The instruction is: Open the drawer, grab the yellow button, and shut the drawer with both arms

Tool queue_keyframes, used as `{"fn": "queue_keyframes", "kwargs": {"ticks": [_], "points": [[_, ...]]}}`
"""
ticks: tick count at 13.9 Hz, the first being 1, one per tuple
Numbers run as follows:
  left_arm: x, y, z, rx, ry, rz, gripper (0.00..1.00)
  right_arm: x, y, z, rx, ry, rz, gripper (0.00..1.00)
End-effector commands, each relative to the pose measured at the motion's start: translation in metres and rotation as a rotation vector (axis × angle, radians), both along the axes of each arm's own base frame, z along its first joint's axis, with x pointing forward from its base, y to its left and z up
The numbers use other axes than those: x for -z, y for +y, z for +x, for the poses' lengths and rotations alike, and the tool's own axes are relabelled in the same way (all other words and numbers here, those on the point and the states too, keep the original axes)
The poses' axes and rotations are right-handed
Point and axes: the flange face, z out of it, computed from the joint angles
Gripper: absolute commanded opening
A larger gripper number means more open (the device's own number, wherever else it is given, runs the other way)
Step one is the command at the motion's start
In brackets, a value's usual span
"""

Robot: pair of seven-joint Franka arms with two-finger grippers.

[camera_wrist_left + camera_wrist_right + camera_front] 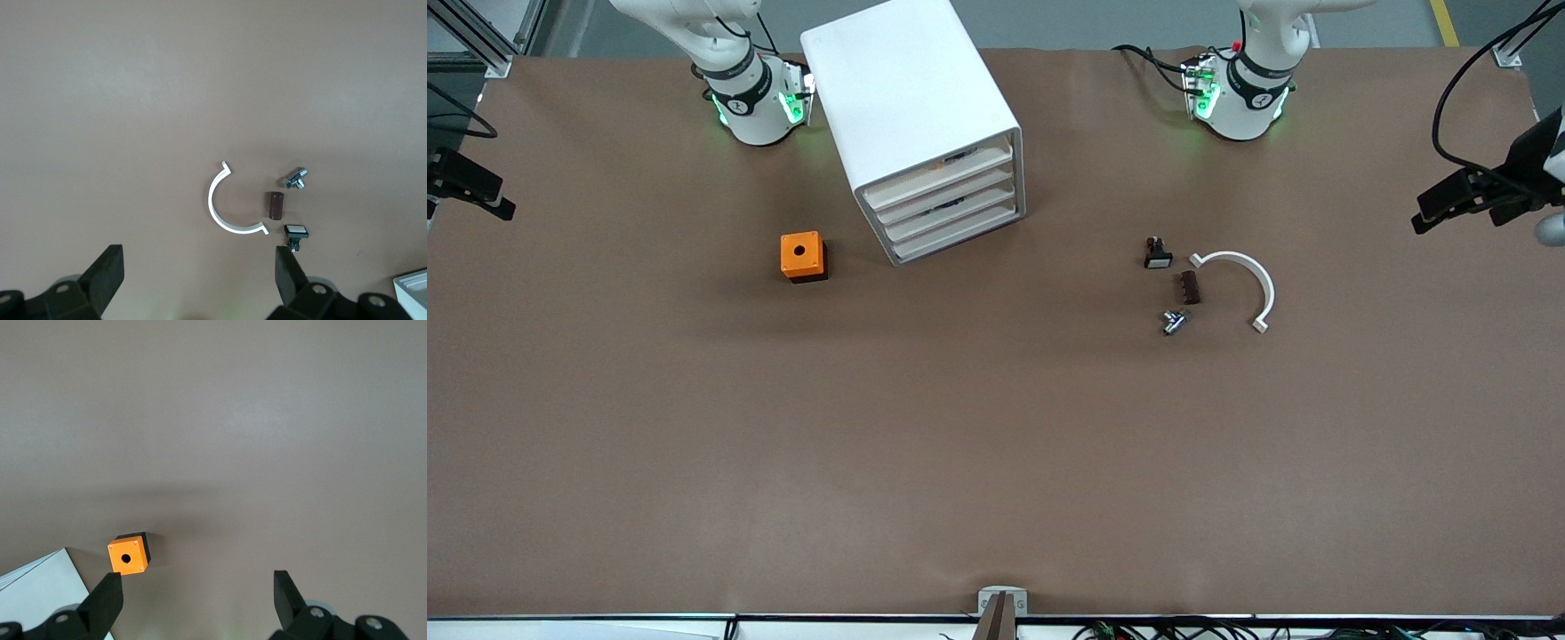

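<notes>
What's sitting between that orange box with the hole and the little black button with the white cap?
The white cabinet, its drawers shut, stands between the orange box and the white-capped black button, as the front view shows.

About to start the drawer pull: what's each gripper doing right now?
Left gripper: open, empty, high over the table, moving.
Right gripper: open, empty, high over the table.

a brown counter (996,444) fills the view under even light; grey floor with a yellow stripe (1445,22) shows at 1 o'clock.
</notes>
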Motion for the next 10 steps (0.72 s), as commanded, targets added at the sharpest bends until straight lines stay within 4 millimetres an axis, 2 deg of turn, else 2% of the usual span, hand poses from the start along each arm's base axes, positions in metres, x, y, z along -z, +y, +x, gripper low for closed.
{"fn": "queue_keyframes", "kwargs": {"ticks": [1,3,5,6,7,10], "points": [[0.028,-0.024,0.018,0.002,0.062,0.006,1.0,-0.003,0.002,-0.006,-0.014,-0.015,0.004,1.0],[0.046,-0.058,0.024,-0.048,0.099,0.009,1.0,-0.003,0.002,-0.006,-0.012,-0.015,0.004,1.0],[0.054,-0.093,0.021,-0.083,0.154,0.019,1.0,-0.003,0.002,-0.006,-0.012,-0.015,0.005,1.0],[0.057,-0.12,0.022,-0.089,0.204,0.008,1.0,-0.003,0.002,-0.007,-0.012,-0.016,0.005,1.0],[0.06,-0.14,0.023,-0.126,0.252,0.008,1.0,-0.003,0.002,-0.007,-0.012,-0.016,0.005,1.0],[0.072,-0.203,0.01,-0.287,0.342,-0.004,1.0,-0.004,0.002,-0.007,-0.003,-0.018,0.007,1.0]]}}
